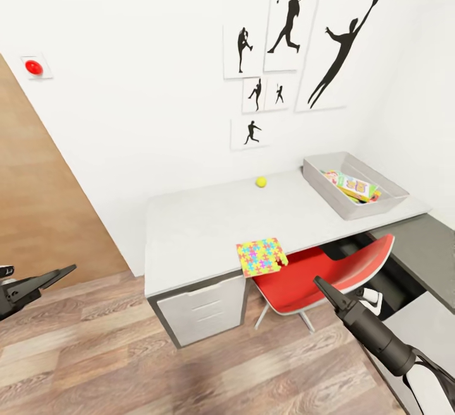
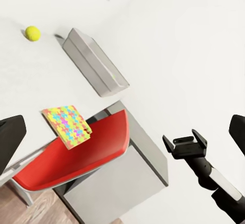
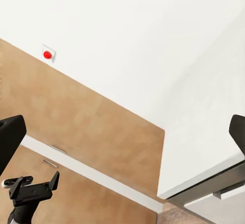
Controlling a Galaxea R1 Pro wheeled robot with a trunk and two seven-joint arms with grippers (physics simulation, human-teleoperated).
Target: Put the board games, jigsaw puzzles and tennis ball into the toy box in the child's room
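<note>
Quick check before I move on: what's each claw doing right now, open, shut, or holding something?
Left claw: empty, off to the side over the floor; open or shut cannot be told.
Right claw: open, empty, near the red chair.

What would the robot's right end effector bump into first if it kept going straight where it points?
Probably the wooden door or the wall beside it: the right end effector points past the desk corner toward them, though depth is unclear.
</note>
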